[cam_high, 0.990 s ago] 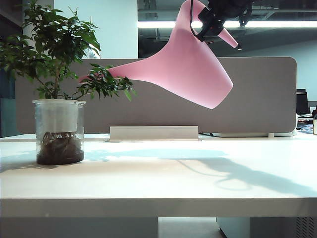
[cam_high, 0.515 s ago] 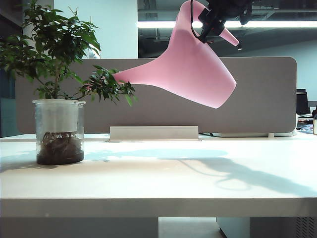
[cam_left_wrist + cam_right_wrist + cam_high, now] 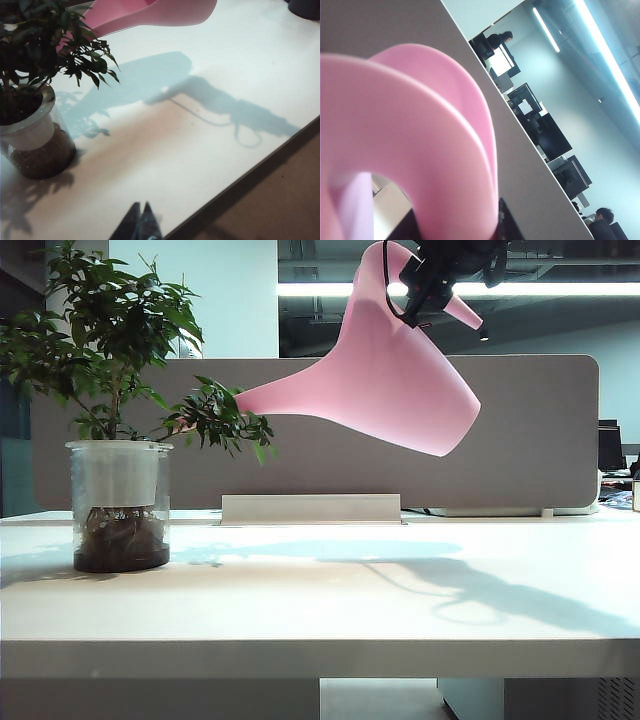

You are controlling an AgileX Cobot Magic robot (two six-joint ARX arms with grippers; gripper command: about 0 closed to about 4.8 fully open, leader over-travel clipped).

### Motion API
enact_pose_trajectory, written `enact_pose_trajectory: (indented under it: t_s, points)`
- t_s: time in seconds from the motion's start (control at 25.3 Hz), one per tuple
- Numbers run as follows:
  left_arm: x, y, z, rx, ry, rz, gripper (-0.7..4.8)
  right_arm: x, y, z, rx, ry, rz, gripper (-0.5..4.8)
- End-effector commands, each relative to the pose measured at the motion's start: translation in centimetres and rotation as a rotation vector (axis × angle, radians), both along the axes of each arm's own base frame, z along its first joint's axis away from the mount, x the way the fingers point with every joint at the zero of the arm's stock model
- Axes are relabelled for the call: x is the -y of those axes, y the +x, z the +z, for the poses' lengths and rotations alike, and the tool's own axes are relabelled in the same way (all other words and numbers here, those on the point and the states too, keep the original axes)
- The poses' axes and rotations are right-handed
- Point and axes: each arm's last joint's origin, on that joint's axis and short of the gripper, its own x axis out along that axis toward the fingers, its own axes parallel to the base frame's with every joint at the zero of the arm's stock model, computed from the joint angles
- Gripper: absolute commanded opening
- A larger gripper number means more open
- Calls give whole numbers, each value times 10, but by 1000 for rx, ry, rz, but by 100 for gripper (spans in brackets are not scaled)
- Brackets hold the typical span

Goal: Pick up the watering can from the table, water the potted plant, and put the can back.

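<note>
The pink watering can [image 3: 390, 390] hangs high over the white table [image 3: 330, 605], tipped so its long spout slants down to the left into the leaves of the potted plant [image 3: 115, 390]. My right gripper [image 3: 425, 285] is shut on the can's arched handle at the top; the right wrist view shows the handle [image 3: 420, 140] filling the gap between the dark fingers of that gripper [image 3: 455, 227]. The spout tip is hidden among the leaves. My left gripper [image 3: 141, 212] is shut and empty, well above the table, away from the plant [image 3: 35, 50] and the can [image 3: 150, 10].
A grey partition panel [image 3: 520, 440] stands along the table's back edge, with a pale metal bracket [image 3: 310, 508] at its foot. The plant's glass jar [image 3: 120, 505] sits at the far left of the table. The table's front edge [image 3: 250, 170] runs beside my left gripper in the left wrist view.
The can has tipped a little further, its spout dropping lower into the plant's right-hand branch, which has dipped slightly. The left gripper has kept still.
</note>
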Motion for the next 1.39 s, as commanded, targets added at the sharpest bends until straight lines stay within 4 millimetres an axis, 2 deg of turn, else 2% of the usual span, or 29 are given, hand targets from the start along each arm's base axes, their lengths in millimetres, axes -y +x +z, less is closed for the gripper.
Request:
enact_pose_trajectory:
  t_s: [0.04,0.12,0.67,0.83,1.07,1.39]
  points:
    - [0,0,2,13,-3,-5,3,1,-6,21,120,46,3,-5]
    - [0,0,2,13,-3,-5,3,-4,-8,21,128,4,8,-5]
    - [0,0,2,13,-3,-5,3,-8,-10,25,162,-4,18,-5]
    - [0,0,2,13,-3,-5,3,-17,-16,27,190,8,44,-5]
    - [0,0,2,13,-3,-4,3,-21,-17,28,198,-5,43,-5]
    - [0,0,2,13,-3,-5,3,-14,-12,17,62,141,-12,-5]
